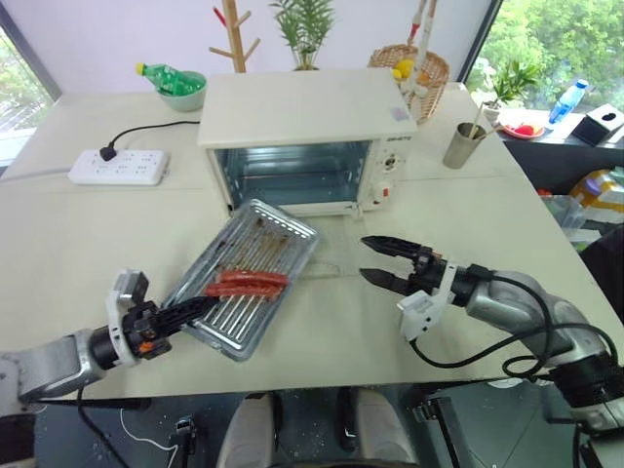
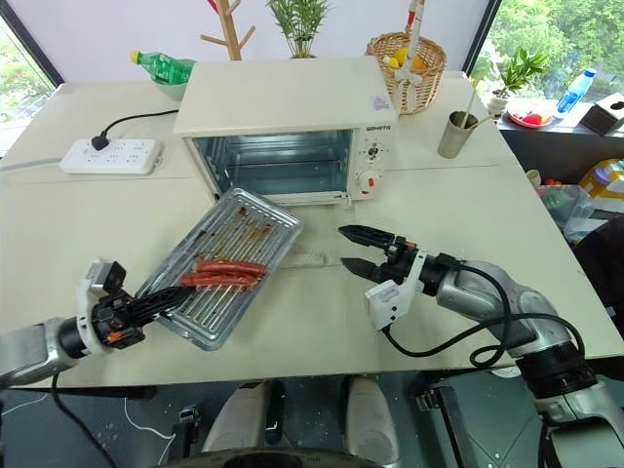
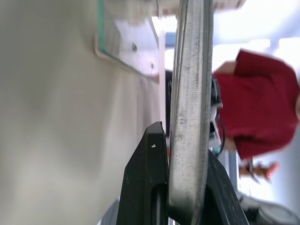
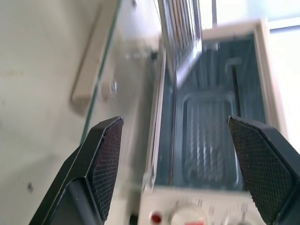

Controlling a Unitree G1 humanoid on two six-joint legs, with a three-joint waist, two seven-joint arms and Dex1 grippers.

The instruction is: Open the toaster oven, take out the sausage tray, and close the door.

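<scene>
The sausage tray [image 1: 249, 278] is out of the toaster oven [image 1: 307, 136] now, sitting tilted over the table [image 1: 88, 234] just near-left of the oven mouth. The left gripper [image 1: 190, 310] is pinched tight on the tray's near-left rim; the left wrist view shows the metal lip squeezed btwn the two fingers [image 3: 145, 183]. The right gripper [image 1: 375, 261] is spread wide w/ nothing in it, hovering right of the tray and near the oven front.

The door [image 4: 101, 70] is down flat, its glass panel lying on the table in front of the cavity w/ its white bar handle [image 4: 89, 68] at the near edge.

Handling-wise, the tray looks like thin stiff sheet metal, prob light but slick, and it's held by one edge so it can twist. The two red sausages [image 1: 244, 283] are round and loose on the ribs, so they'd roll if it tips more. Best hold is the rim, mid-side, kept level. The door is glass, so lift it by the bar handle and don't slam it.
</scene>
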